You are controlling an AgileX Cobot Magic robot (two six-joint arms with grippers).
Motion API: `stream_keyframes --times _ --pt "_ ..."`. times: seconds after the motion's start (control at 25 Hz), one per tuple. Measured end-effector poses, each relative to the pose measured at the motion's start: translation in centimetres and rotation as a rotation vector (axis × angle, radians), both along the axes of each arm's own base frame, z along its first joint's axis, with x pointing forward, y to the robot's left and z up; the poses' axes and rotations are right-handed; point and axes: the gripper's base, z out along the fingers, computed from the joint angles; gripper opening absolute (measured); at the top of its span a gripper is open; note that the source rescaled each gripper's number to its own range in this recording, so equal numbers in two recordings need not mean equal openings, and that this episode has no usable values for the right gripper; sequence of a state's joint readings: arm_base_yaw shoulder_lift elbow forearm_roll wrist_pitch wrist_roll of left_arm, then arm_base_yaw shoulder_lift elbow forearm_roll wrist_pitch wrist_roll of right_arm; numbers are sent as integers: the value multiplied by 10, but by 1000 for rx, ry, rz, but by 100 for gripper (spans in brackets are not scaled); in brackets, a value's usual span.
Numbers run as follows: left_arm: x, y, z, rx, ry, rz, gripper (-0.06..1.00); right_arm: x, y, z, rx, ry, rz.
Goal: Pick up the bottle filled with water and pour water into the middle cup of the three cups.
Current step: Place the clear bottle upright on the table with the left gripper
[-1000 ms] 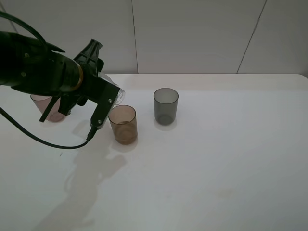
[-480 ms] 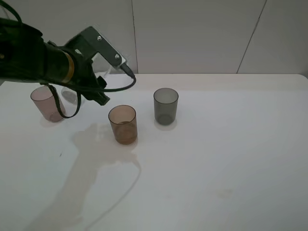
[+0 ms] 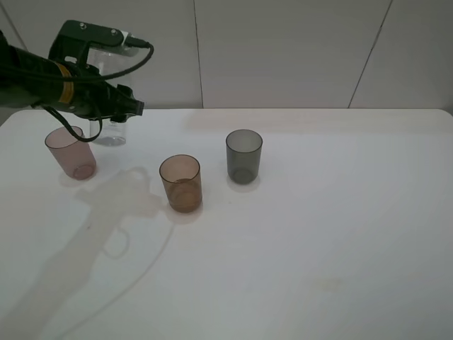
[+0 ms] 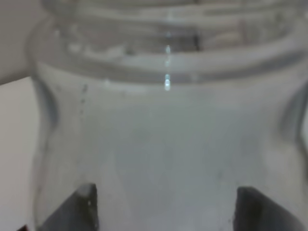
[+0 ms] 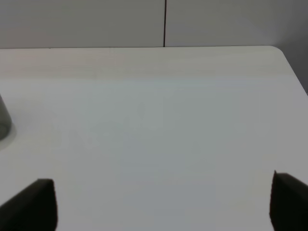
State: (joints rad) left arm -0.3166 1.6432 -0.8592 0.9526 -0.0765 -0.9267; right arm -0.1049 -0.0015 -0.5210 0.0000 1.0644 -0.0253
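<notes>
Exterior high view: left arm [image 3: 42, 88] reaching over the far left of the white table [image 3: 318, 234], left gripper [image 3: 113, 113] clamped on the bottle [image 3: 110, 131], held upright with its base at or just above the tabletop, contact hard to tell. Bottle just behind and beside the pinkish-mauve cup [image 3: 71, 152], near the left edge. Middle cup [image 3: 181, 183], amber, standing upright toward the table's centre, well apart from the bottle. Dark grey cup [image 3: 244, 156] upright just beyond and to the right of the amber one, not touching it. Black cable [image 3: 120, 62] looping off the arm's wrist. Shadow of the arm stretched across the near left of the table.

Left wrist view: clear bottle [image 4: 168, 120] filling nearly the whole picture, threaded neck and rounded shoulder close to the lens, two dark fingertips [image 4: 79, 209] pressed at either side of its body.

Right wrist view: right gripper [image 5: 163, 204] over bare tabletop, its two dark fingertips [image 5: 33, 204] spread wide apart, gripping nothing; sliver of the dark grey cup [image 5: 4, 120] at the picture's edge.
</notes>
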Motion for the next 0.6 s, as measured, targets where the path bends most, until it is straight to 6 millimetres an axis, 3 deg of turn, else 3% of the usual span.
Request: stream_keyframes --times 0.28,0.6 --pt "23 -5 -26 -67 -155 -108 1 0 0 0 0 0 0" --pt "38 -15 -76 -149 -252 -152 1 0 0 0 0 0 0"
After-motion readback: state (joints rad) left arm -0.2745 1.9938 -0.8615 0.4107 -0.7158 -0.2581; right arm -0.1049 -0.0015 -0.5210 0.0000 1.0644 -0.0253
